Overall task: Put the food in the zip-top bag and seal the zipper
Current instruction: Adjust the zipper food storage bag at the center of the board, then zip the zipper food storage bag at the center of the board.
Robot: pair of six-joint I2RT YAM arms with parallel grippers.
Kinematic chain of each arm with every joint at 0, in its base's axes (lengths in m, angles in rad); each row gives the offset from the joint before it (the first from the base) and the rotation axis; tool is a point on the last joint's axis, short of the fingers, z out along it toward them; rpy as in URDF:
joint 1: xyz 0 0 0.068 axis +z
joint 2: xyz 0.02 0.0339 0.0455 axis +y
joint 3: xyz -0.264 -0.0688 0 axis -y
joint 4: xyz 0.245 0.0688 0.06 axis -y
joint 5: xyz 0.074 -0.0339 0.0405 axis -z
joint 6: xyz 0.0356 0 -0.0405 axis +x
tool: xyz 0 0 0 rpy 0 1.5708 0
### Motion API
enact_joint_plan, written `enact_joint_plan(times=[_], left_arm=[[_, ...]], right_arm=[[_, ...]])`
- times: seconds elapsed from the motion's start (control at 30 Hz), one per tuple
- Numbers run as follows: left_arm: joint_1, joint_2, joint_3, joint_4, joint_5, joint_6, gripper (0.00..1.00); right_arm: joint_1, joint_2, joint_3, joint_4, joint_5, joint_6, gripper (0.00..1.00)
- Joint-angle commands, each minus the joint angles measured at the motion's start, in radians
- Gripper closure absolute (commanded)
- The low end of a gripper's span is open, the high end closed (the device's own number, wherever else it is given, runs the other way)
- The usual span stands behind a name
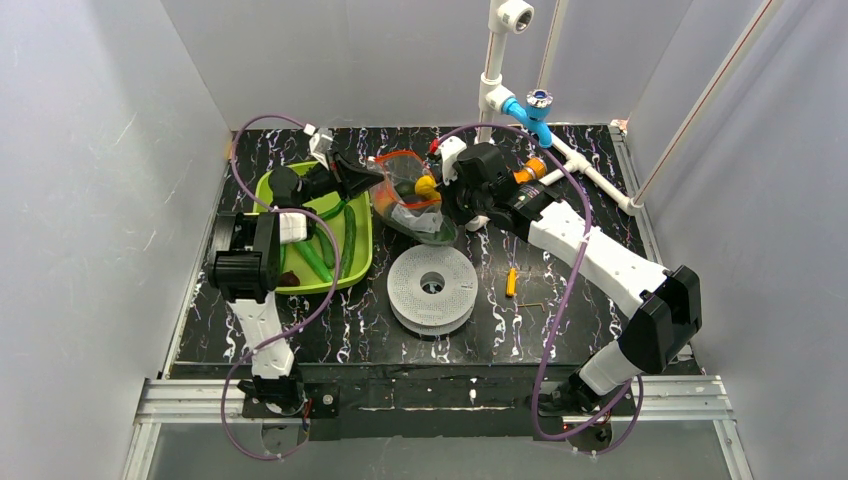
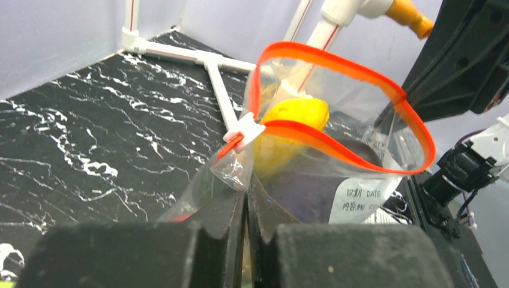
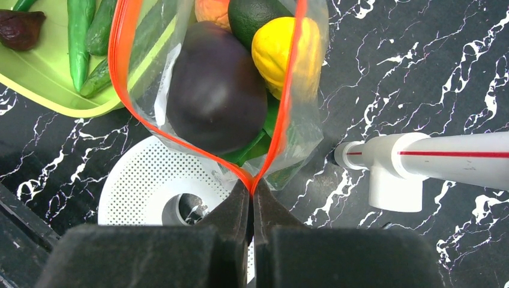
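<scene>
The zip-top bag [image 1: 412, 212] hangs between my two grippers, its mouth held open as a loop of orange-red zipper [image 2: 354, 67]. Inside lie a purple eggplant [image 3: 216, 96], a yellow piece [image 3: 282, 51], an orange-red fruit [image 3: 213, 9] and a dark green piece [image 3: 255, 15]. My left gripper [image 2: 247, 193] is shut on the bag's clear corner, just below the white slider [image 2: 243, 132]. The other end of the zipper is pinched in my shut right gripper [image 3: 251, 191]. Long green peppers [image 3: 78, 36] remain on the green tray [image 3: 42, 78].
A white perforated disc [image 1: 432, 290] lies just below the bag. A dark brown piece [image 3: 21, 27] sits on the tray. White pipes [image 1: 590, 170] with a blue valve [image 1: 530, 110] stand at the back right. A small yellow-orange stick [image 1: 511, 282] lies right of the disc.
</scene>
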Motion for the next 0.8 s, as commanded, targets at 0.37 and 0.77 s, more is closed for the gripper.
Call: enact_joint_plan(times=[0.37, 0.77], left_arm=[[-0.022, -0.222, -0.176, -0.022, -0.002, -0.143, 1.0], [-0.032, -0.174, -0.115, 0.017, 0.065, -0.268, 1.0]], right_arm=[[0.129, -0.027, 0.122, -0.077, 0.238, -0.205, 0.47], [0.176, 0.087, 0.414, -0.068, 0.107, -0.249, 0.06]])
